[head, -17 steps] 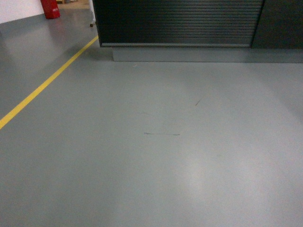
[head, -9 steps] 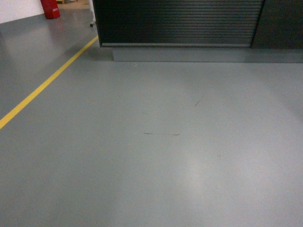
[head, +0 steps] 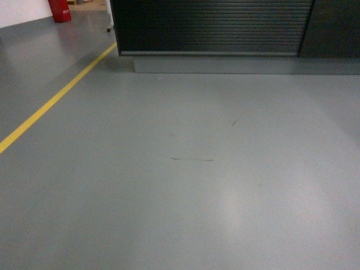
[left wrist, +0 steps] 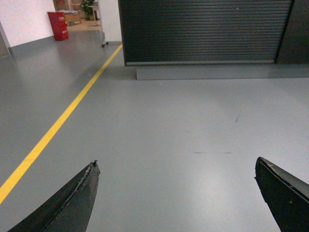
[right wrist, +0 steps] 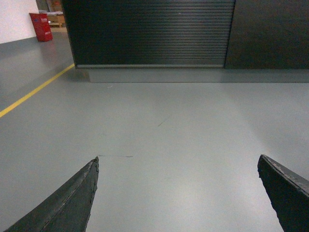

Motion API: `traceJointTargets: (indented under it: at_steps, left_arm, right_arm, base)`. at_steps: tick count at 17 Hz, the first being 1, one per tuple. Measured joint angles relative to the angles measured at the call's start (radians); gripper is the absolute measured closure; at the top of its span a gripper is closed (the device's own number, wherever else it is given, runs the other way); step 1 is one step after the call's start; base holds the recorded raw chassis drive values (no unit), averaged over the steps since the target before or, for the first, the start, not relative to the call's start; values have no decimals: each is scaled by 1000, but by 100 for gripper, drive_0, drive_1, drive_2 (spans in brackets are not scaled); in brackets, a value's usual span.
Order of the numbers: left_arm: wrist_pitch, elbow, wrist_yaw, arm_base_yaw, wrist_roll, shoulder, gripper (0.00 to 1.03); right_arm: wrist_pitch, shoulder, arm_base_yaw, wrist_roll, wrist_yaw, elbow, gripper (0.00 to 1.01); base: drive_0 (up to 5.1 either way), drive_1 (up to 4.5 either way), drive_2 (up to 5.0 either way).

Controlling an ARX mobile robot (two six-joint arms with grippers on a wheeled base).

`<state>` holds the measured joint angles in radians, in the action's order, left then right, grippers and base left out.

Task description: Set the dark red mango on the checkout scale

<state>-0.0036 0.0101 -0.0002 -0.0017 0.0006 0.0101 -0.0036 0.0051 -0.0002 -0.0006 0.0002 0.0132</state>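
Left tool [left wrist: 176, 193]: spread wide, nothing between the dark fingers [left wrist: 72, 203], bare grey floor [left wrist: 159, 145] below. Right tool [right wrist: 176, 193]: likewise wide open, empty, fingertips [right wrist: 282, 193] at frame edges.

Ahead of left tool, slightly right: thin dark scuff [left wrist: 212, 152] on floor. Left of it, running away into the distance: yellow line [left wrist: 63, 118].

Farther ahead of both tools: checkout counter [head: 214, 25], ribbed dark front over grey plinth [head: 225, 63]. Top surface out of frame in all views. Plain dark panel [right wrist: 268, 34] adjoining on the right.

Far left, beyond the yellow line: red bin [left wrist: 59, 25] against white wall [left wrist: 24, 19].

Dark red mango and scale: not visible in any view; position cannot be told.
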Motion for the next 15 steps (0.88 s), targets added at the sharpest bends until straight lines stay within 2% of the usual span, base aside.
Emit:
traceJointTargets:
  at_steps: [2,15]
  left_arm:
    - [0,0,0,0,0,0,5]
    - [0,0,0,0,0,0,5]
  right_arm:
    - [0,0,0,0,0,0,3]
    - [-1,0,0,0,0,0,3]
  base:
    - [-2,247,-251]
    - [1,423,-422]
